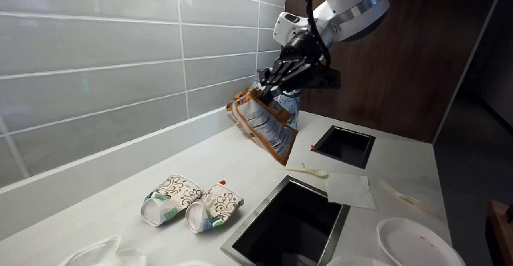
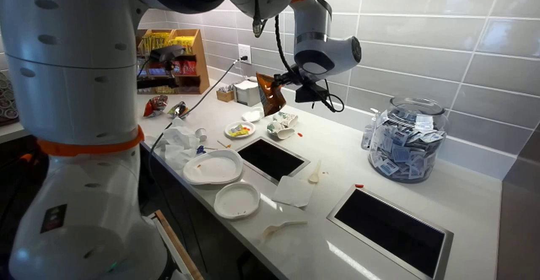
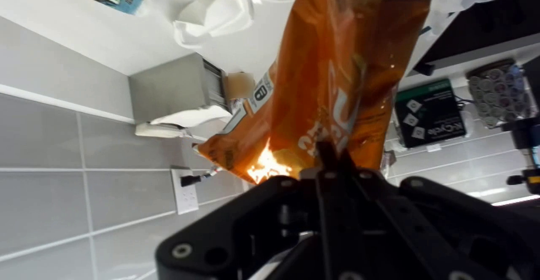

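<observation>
An orange snack bag [image 1: 264, 127] hangs in the air above the white counter, pinched near its upper edge by my gripper [image 1: 266, 97]. In the wrist view the jaws are closed together on the crinkled film of the orange bag [image 3: 312, 86], which hides much of what lies beyond. Another exterior angle has the gripper [image 2: 278, 80] at the bag's side, with the bag's lower corner pointing down. Below it on the counter, two crumpled patterned paper cups [image 1: 172, 198] lie on their sides. Behind the bag stands a glass jar [image 2: 409, 145] full of small packets.
Two framed dark openings, a nearer one [image 1: 288, 218] and a farther one [image 1: 344, 146], are set in the counter. White plates [image 2: 215, 168], a napkin [image 2: 294, 191] and a spoon [image 2: 314, 172] lie around them. A grey dispenser [image 2: 247, 92] and a wooden rack [image 2: 201, 56] stand farther back.
</observation>
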You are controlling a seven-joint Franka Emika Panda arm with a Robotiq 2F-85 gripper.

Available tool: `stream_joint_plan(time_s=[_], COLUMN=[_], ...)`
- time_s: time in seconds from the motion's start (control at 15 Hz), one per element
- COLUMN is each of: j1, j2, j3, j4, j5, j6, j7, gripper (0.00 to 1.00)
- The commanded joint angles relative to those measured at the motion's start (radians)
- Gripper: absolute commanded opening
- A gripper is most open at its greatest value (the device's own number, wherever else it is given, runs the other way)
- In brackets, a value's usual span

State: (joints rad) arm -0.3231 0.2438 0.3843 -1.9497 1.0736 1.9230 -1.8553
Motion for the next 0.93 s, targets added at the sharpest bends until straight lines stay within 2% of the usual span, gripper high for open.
stream_joint_plan(time_s=[0.0, 0.33, 0.67, 0.87], j1=[0.089, 0.157, 0.174, 0.183], j2=[-0.050, -0.048, -0.038, -0.032], j3=[-0.164, -0.294, -0.348, -0.374], j4=[-0.069, -0.092, -0.106, -0.111], j5=[0.076, 0.101, 0.228, 0.253], j6=[-0.169, -0.299, -0.411, -0.458], j7=[-0.192, -0.317, -0.441, -0.471], gripper=[0.00, 0.00, 0.00, 0.00])
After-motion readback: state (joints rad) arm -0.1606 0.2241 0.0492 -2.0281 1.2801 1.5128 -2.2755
